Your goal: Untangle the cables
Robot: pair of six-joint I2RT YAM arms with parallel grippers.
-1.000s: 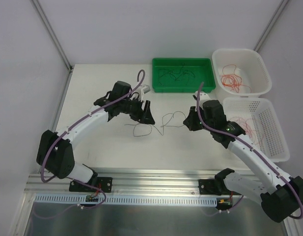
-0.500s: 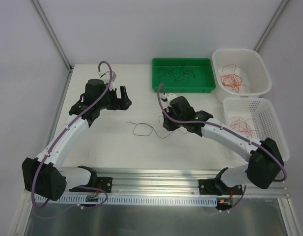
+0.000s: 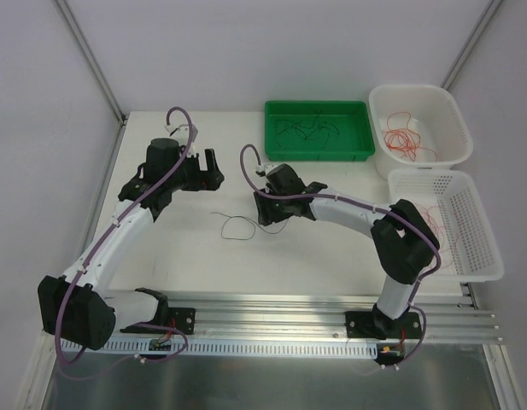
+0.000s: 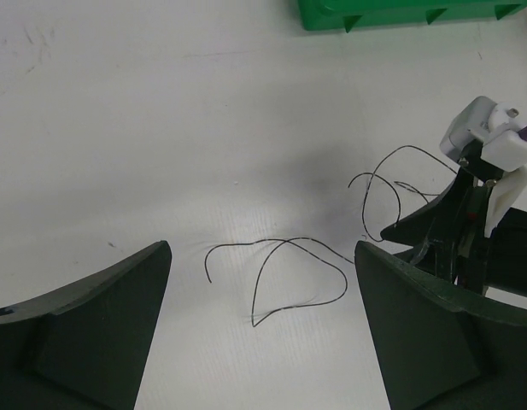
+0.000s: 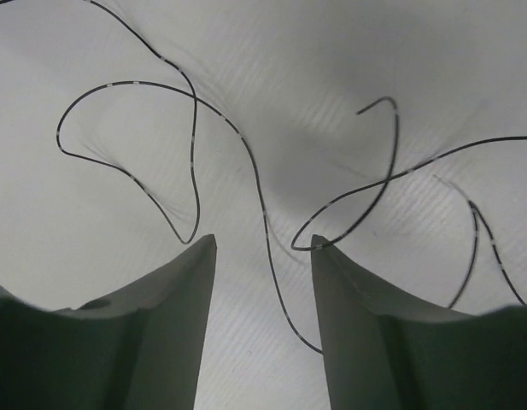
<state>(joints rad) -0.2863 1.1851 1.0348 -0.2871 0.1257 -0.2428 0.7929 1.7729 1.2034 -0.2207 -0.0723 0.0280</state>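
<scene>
Thin dark cables (image 3: 237, 219) lie in loose, crossing loops on the white table, between the two arms. My left gripper (image 3: 208, 165) is open and hangs back to the left of them with nothing in it. In the left wrist view the loops (image 4: 285, 240) lie on the table beyond its wide-apart fingers (image 4: 101, 325). My right gripper (image 3: 265, 216) stands over the right end of the loops, pointing down. Its jaws are open, and one strand (image 5: 274, 283) runs loose on the table through the gap of the right gripper (image 5: 263, 242), touching neither finger.
A green tray (image 3: 317, 154) with more dark cables stands at the back. To the right of it a white tub (image 3: 455, 120) holds red cables. A white basket (image 3: 477, 248) with red cables stands in front of that.
My left gripper opened and drew back to the left. My right arm swept left across the table, the dark cable moved left with it, and its jaws opened off the cable.
</scene>
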